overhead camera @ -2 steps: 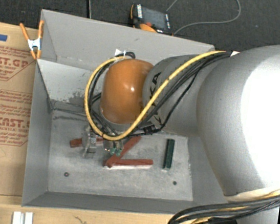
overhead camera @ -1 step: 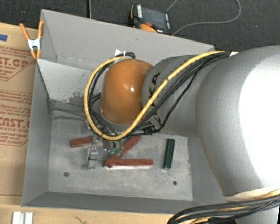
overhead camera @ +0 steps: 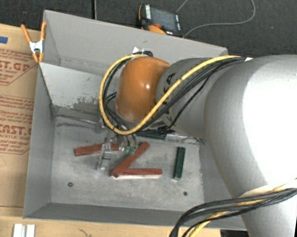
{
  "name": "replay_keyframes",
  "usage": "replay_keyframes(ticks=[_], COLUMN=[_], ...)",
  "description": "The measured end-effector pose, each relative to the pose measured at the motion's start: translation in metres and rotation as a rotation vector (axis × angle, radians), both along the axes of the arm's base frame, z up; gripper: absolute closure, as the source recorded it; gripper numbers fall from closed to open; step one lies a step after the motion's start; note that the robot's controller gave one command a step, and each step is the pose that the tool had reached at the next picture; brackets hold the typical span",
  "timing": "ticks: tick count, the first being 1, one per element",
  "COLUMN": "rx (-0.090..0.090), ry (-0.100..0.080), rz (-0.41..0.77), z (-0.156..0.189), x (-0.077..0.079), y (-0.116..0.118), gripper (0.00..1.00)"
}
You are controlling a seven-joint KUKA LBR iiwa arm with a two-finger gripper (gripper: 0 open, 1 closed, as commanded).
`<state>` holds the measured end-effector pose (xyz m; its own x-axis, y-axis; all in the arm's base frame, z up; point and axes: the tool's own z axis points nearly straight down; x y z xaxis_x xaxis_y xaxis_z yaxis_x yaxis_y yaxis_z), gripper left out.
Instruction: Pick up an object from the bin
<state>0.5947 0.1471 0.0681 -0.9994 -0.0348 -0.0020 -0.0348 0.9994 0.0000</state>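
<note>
Low over the bin floor [overhead camera: 126,197] among red-brown sticks [overhead camera: 86,150], near a dark green bar [overhead camera: 178,162]: gripper [overhead camera: 104,158], claw state impossible to tell

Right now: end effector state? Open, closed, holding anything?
End effector: cannot be told; it sits low among the red-brown sticks.

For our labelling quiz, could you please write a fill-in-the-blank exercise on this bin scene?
1. The gripper is down among several sticks coloured ____.
2. The lone bar right of them in the view is dark ____.
3. The bin is made of ____ metal.
Missing words: red; green; grey.
</note>
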Motion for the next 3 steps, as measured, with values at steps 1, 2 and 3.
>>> replay_keyframes(ticks=[1, 2, 3], rx=[0.002, 0.003, 0.001], ry=[-0.001, -0.006, -0.001], rz=[0.002, -0.027, -0.022], z=[0.003, 0.119, 0.159], x=[0.000, -0.036, -0.065], y=[0.002, -0.010, -0.028], gripper=[1.00, 1.00, 1.00])
